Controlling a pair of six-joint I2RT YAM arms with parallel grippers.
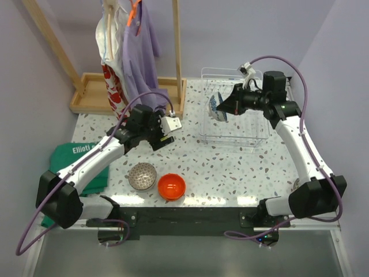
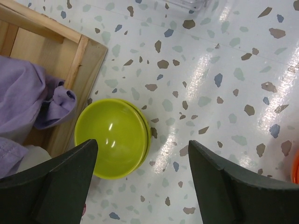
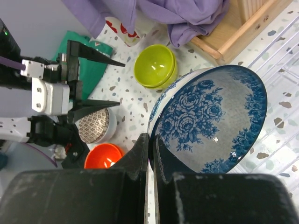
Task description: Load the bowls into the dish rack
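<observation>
**A:** Where is the bowl that's being loaded?

**B:** The white bowl with the blue pattern (image 3: 210, 121) is tipped on edge over the left part of the dish rack (image 1: 253, 140). The rack sits in the far right corner of the tabletop (image 1: 230, 173). The right claw (image 3: 150, 140) is pressed together on the bowl's rim, a thin pinch at its lower edge.

**A:** What's the risk there?

**B:** I'd say a glossy rim held that narrowly could pivot or slip. If it goes down off-line, it may ride on the prongs instead of between them and flop over on release.

**A:** And the rest?

**B:** The lime green bowl (image 2: 112, 140) lies on the tabletop toward the far left, just beside the wooden tray (image 2: 70, 70). The left claw (image 2: 142, 145) hangs over it, spread wide and holding nothing. Its left finger could land on the tray edge or snag the purple cloth (image 2: 28, 93). The speckled bowl (image 1: 142, 175) and the orange-red bowl (image 1: 171, 186) sit side by side by the near edge.
</observation>
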